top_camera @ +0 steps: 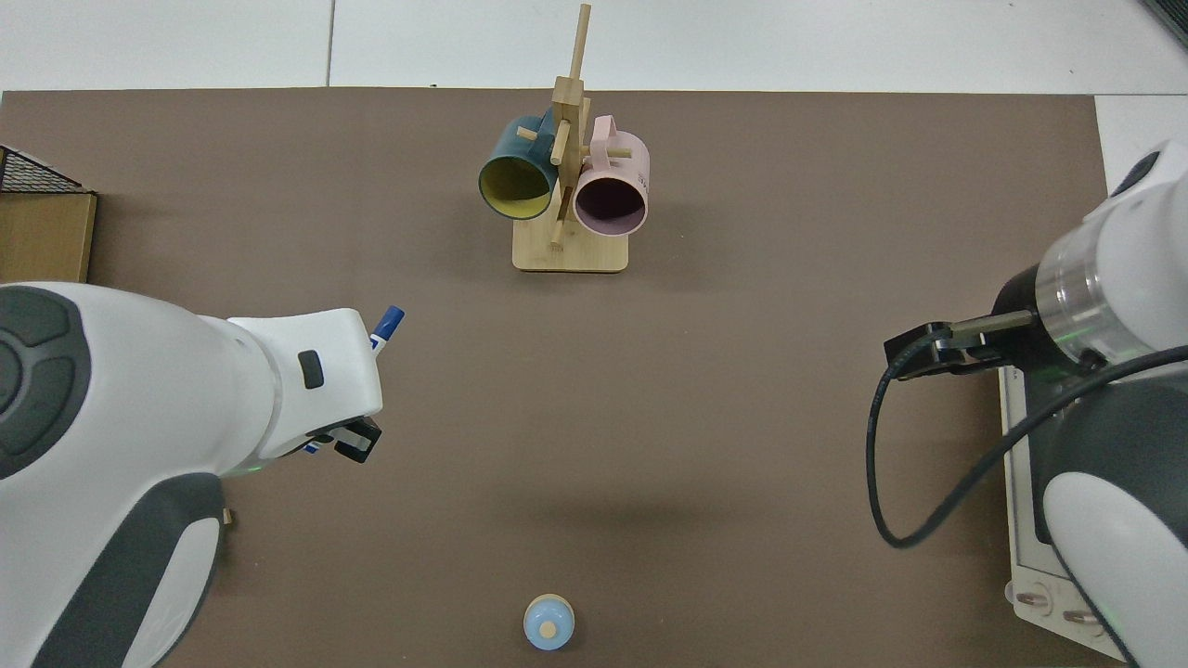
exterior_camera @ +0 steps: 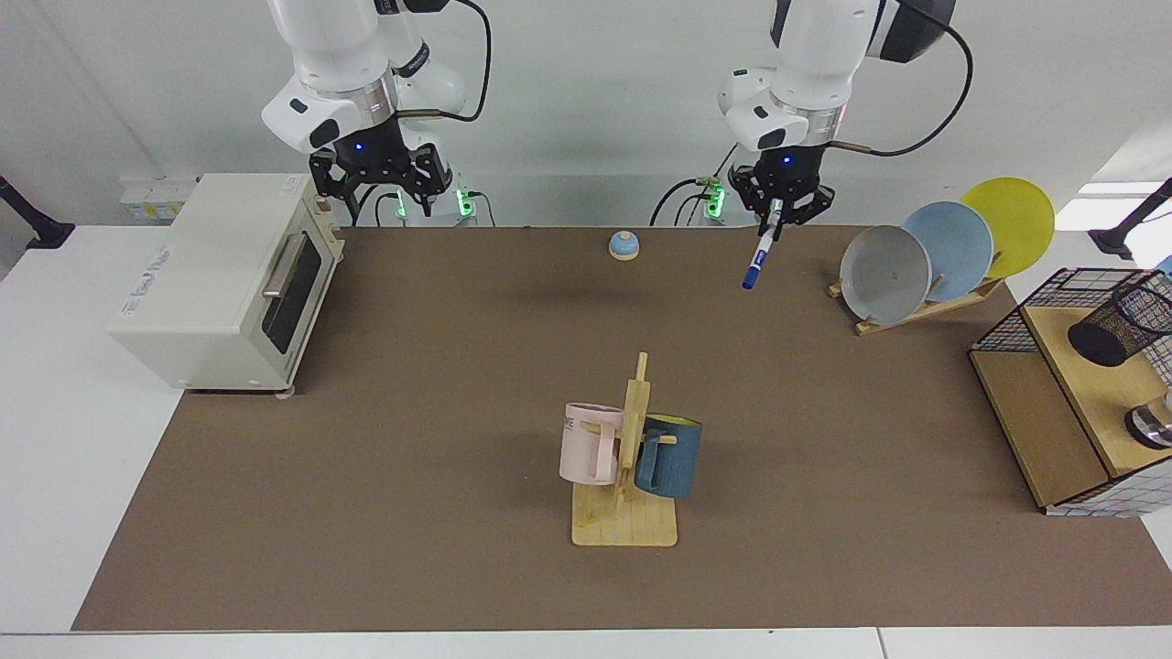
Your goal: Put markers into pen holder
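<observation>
My left gripper (exterior_camera: pixel 776 215) hangs above the back of the mat, shut on the upper end of the marker (exterior_camera: pixel 759 259). The white barrel slants down with its blue cap lowest, clear of the mat. In the top view only the marker's blue end (top_camera: pixel 389 320) pokes out from under the left wrist. The pen holder (exterior_camera: pixel 1115 328), a small black mesh cup, sits on the wooden shelf of the wire basket (exterior_camera: pixel 1016 322) at the far right edge, well away from the marker. My right gripper (exterior_camera: pixel 378 194) is open and empty beside the toaster oven's top corner.
A white toaster oven (exterior_camera: pixel 224 279) stands at the view's left. A wooden rack with a pink mug (exterior_camera: pixel 589 444) and a blue mug (exterior_camera: pixel 670 456) is mid-table. A small blue bell (exterior_camera: pixel 623 244) and a plate rack (exterior_camera: pixel 925 256) sit along the back.
</observation>
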Tool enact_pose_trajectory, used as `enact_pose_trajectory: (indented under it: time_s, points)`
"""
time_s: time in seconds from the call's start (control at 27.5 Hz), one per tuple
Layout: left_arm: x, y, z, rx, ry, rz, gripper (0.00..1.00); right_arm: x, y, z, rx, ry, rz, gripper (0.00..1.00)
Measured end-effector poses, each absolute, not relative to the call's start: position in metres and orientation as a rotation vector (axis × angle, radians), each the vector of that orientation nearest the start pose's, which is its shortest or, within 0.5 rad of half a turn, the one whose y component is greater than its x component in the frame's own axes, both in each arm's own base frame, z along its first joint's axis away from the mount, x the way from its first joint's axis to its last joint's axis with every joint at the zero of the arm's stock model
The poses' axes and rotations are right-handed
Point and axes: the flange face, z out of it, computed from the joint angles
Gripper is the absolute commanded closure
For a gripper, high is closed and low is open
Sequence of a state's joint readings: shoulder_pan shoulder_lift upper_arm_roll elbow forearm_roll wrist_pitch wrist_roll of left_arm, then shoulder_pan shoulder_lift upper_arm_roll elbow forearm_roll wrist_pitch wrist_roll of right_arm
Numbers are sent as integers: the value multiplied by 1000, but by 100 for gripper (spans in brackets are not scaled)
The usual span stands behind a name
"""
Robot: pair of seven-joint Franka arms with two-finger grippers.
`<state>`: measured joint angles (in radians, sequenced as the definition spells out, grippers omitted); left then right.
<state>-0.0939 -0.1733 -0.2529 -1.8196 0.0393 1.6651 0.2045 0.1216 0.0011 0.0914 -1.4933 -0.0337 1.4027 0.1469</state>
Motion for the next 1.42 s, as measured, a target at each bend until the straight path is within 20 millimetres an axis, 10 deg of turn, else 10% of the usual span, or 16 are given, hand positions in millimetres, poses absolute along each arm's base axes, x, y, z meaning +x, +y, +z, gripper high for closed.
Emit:
enact_pose_trajectory:
  time_s: [0.8,1.42]
  points:
    - [536,-44,671,-2204,1222,299,100,526,106,646,-3185,-61,110,1]
    - [573,122,701,-1739,1499,581,100,527,104,647,-3164,-9,98,1]
